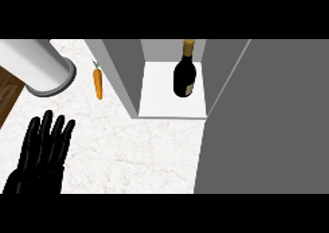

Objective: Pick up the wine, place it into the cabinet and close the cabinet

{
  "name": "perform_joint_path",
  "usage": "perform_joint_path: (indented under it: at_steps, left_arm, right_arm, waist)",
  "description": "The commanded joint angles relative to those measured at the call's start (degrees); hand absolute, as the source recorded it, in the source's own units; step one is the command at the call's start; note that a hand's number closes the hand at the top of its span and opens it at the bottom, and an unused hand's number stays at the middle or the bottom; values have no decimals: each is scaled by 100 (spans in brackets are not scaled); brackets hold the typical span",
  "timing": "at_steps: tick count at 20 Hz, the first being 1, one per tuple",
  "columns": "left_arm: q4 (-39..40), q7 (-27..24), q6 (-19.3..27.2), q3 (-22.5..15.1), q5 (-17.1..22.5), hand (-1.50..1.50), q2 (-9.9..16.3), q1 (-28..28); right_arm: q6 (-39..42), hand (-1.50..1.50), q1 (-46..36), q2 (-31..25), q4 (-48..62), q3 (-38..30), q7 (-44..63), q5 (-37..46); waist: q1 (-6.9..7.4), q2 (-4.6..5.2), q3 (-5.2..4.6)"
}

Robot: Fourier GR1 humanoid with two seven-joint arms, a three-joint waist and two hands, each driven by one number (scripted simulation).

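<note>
Left hand [42, 150] is rested, fingers straight, nothing held, by the counter's [140, 150] left edge.
Wine [185, 75] is seen upright inside the cabinet [173, 107]; glass is judged heavy, slick, breakable, best gripped mid-body. Right hand is unseen.

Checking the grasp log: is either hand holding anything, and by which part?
Nothing is held. The left robot hand is open over the counter; the wine bottle stands alone in the cabinet.

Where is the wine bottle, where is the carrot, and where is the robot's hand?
wine bottle [185, 77]: head view, on its dark body, inside the cabinet.
carrot [98, 84]: head view, on its orange middle.
left hand [42, 152]: head view, on the palm, fingers straight.
</note>
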Motion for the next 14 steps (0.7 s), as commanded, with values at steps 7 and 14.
perform_joint_path:
  at_steps: [7,14]
  left_arm:
    - [-418,-782,-1385,1421,722,-150,616,1925]
    - [-737,-625,-2229,2592,1336,-150,1019,2634]
  right_arm:
    - [-669,150,22,648,-811,1994,1031,579]
    - [-1818,150,-1265,954,-23,3195,1191,1790]
  waist:
    - [41,-21,-17]
    - [48,-16,-11]
